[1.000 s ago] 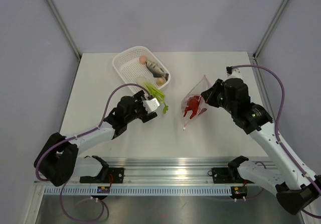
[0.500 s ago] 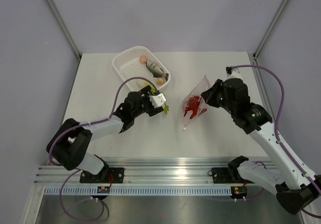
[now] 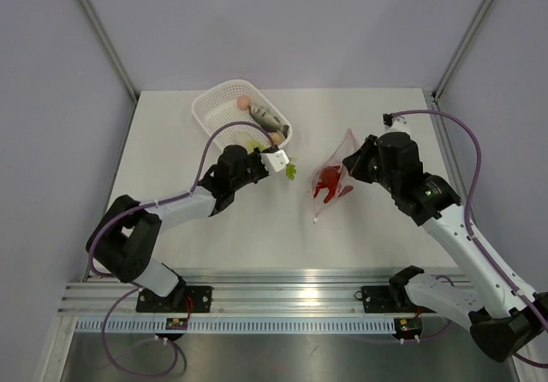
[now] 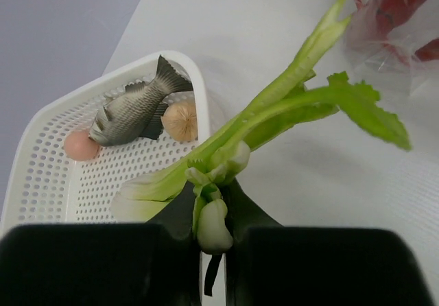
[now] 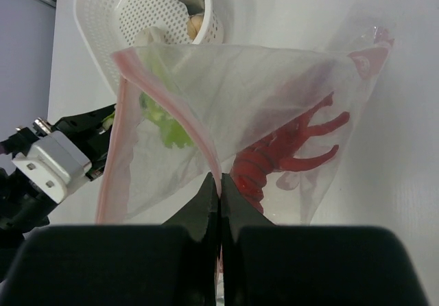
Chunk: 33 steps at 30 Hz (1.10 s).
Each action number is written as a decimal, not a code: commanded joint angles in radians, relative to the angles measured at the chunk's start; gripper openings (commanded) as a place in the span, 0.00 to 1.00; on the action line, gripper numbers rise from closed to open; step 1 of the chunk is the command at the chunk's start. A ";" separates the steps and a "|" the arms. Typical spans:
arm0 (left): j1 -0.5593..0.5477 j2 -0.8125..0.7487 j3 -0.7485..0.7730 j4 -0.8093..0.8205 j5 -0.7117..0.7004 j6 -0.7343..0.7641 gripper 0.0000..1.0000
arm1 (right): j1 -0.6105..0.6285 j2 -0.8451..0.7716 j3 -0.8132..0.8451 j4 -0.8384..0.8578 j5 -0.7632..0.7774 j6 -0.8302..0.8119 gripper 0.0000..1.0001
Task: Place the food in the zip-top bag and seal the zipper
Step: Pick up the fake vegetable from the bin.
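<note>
Right, my left gripper (image 4: 210,232) is clamped on the green leafy vegetable (image 4: 295,100) near its pale base end. The stalk's long axis runs away from the fingers, with the leafy tips pointing toward the zip-top bag (image 5: 260,93). From overhead the vegetable sticks out to the right of that gripper, just beside the near corner of the white basket (image 3: 214,108) and short of the bag.

In the left wrist view the grey fish (image 4: 130,110) lies in the basket with its tail toward the basket's rim. A tan round piece (image 4: 180,119) sits against the fish, and a pink round piece (image 4: 80,145) sits at its head end.

My right gripper (image 5: 219,191) is pinched tight on the bag's mouth edge and holds it up off the table (image 3: 257,228). The zipper (image 5: 121,114) is apart, and its pink strips curve around an open mouth that faces the left arm. Seen from above, the bag's long axis runs diagonally from the right gripper, up and to the right, down to its lower-left corner near the table. I cannot tell whether that corner touches the table.

The red lobster (image 5: 281,158) is inside the bag toward its bottom end, with its claws pointing away from the mouth.
</note>
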 commanded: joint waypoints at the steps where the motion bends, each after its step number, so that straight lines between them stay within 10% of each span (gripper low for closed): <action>1: 0.005 -0.078 0.057 -0.014 0.028 -0.008 0.00 | -0.006 0.018 0.015 0.014 0.009 -0.010 0.00; 15: 0.058 -0.195 0.145 0.265 -0.413 -0.080 0.00 | -0.004 0.052 0.024 0.024 -0.004 0.000 0.00; 33: 0.058 -0.302 0.641 -0.479 -0.530 -0.450 0.00 | -0.004 0.067 0.020 0.044 -0.023 0.012 0.00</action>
